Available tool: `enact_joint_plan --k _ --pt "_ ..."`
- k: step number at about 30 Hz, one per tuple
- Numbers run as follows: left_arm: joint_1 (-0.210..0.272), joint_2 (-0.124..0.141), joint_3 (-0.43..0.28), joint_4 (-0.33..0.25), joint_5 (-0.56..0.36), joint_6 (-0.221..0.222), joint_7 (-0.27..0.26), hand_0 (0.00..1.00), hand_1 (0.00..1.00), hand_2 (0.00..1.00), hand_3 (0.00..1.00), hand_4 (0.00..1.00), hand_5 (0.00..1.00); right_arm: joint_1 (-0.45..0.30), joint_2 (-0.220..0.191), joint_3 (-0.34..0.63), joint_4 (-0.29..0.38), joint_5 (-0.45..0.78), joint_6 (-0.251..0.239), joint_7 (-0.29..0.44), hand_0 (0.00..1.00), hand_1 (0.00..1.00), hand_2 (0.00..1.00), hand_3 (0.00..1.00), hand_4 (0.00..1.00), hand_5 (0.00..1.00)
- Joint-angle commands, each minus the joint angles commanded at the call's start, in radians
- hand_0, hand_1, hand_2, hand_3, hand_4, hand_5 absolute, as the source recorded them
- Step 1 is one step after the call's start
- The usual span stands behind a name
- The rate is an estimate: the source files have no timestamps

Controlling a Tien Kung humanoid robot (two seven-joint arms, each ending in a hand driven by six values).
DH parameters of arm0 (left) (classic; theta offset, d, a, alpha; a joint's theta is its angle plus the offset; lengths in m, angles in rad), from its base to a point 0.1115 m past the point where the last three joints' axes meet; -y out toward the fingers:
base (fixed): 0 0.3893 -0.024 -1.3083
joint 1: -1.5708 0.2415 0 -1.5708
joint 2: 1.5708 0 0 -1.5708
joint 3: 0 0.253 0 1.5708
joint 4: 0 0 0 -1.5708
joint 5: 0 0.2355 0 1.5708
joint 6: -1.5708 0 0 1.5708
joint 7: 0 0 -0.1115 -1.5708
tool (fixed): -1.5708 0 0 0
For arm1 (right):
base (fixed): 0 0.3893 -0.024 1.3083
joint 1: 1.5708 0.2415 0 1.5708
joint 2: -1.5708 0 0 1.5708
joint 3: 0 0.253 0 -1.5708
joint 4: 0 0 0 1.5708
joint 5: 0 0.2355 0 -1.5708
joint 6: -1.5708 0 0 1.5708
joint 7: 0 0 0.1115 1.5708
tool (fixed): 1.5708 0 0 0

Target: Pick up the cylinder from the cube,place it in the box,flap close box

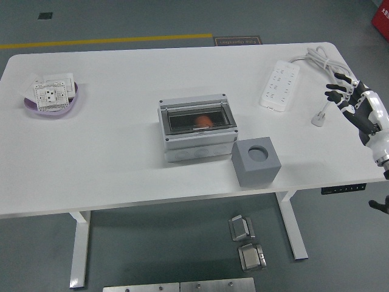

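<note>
On the tabletop (109, 152), the box (197, 134) sits with its flap down and the orange cylinder (204, 121) inside; the grey cube (256, 160) at its 4 o'clock is empty. The right hand (352, 100), fingers spread and empty, hovers well apart at the box's 3 o'clock.

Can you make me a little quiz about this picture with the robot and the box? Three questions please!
1. True or false: the hole in the top of the grey cube is empty.
2. What color is the thing you can see through the closed see-through lid of the box?
A. blue
B. orange
C. green
3. Fill in the blank: the robot's right hand is at the table's ____ edge, holding nothing.

Key
1. True
2. B, an orange cylinder shows through the lid
3. right
</note>
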Motion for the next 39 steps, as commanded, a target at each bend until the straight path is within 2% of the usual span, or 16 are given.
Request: enact_joint_plan --k 18,39 --pt "0.004 -0.005 0.033 0.001 -0.049 0.001 -0.001 0.685 0.656 0.556 0.603 0.624 0.269 0.006 0.01 -0.001 0.002 -0.026 -0.004 0.002 0.728 0.686 0.737 0.822 0.821 0.514" --pt "0.001 0.0 0.069 0.001 -0.088 0.003 -0.004 0.685 0.656 0.557 0.604 0.626 0.271 0.025 0.021 -0.033 -0.003 -0.054 -0.011 0.006 0.726 0.684 0.739 0.82 0.802 0.491"
